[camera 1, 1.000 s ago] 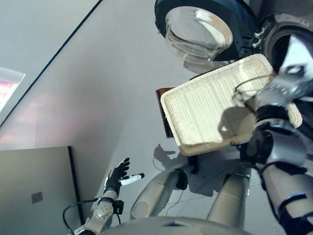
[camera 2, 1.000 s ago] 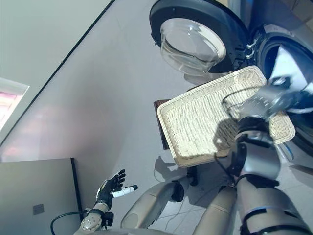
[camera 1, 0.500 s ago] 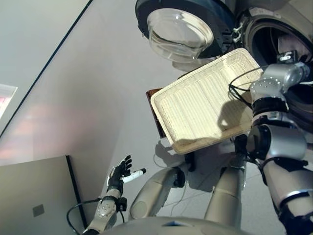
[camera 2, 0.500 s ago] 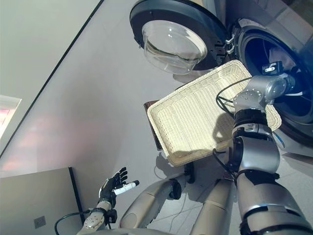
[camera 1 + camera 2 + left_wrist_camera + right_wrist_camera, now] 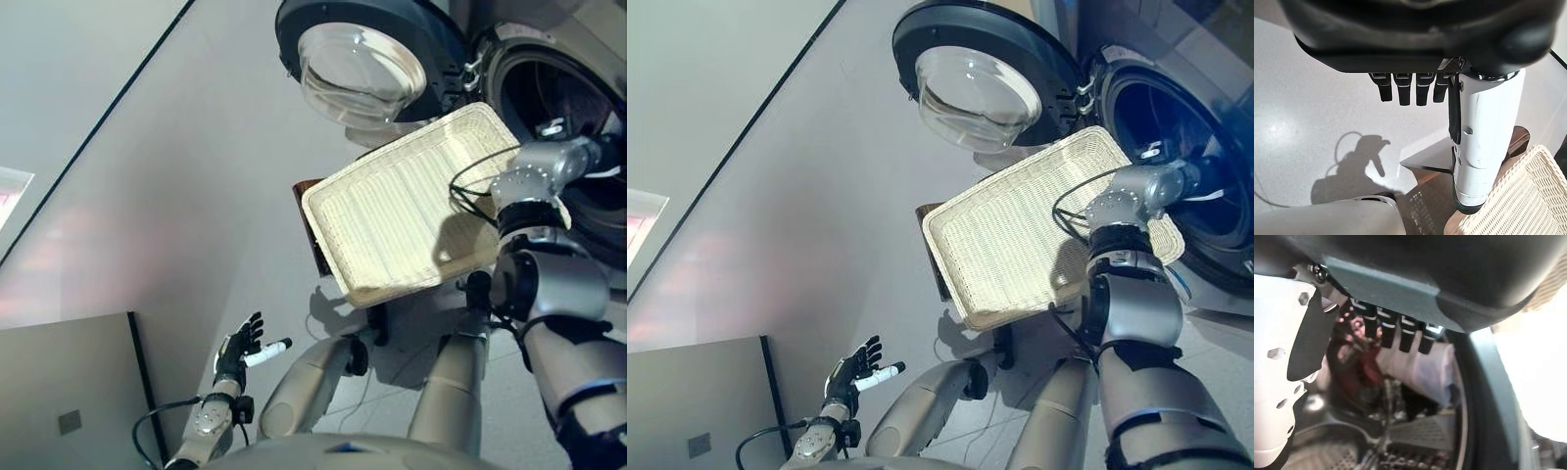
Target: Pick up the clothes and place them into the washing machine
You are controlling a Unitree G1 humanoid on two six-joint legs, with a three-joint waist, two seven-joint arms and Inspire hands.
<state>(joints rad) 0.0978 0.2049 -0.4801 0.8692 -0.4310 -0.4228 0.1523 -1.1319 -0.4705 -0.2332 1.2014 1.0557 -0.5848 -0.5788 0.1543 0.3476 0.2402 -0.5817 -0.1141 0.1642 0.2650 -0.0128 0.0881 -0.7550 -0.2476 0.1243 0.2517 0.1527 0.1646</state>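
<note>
A pale cloth (image 5: pixel 1422 367) and a red cloth (image 5: pixel 1359 357) lie inside the washing machine's drum (image 5: pixel 554 93). My right hand (image 5: pixel 1281 362) is inside the drum's mouth just in front of them, fingers straight and holding nothing. In the eye views that arm (image 5: pixel 1127 211) crosses the far corner of the wicker basket (image 5: pixel 392 215), which is empty. The round glass door (image 5: pixel 362 59) stands swung open beside the drum. My left hand (image 5: pixel 238 352) hangs low at the left over the floor, open and idle.
The basket rests on a dark brown stool (image 5: pixel 306 211) in front of the machine. A grey panel (image 5: pixel 69 392) stands at the lower left. Grey floor stretches to the left of the basket.
The right hand has stayed at the drum's mouth and opened. The view has shifted as the head moved. The left hand has stayed put.
</note>
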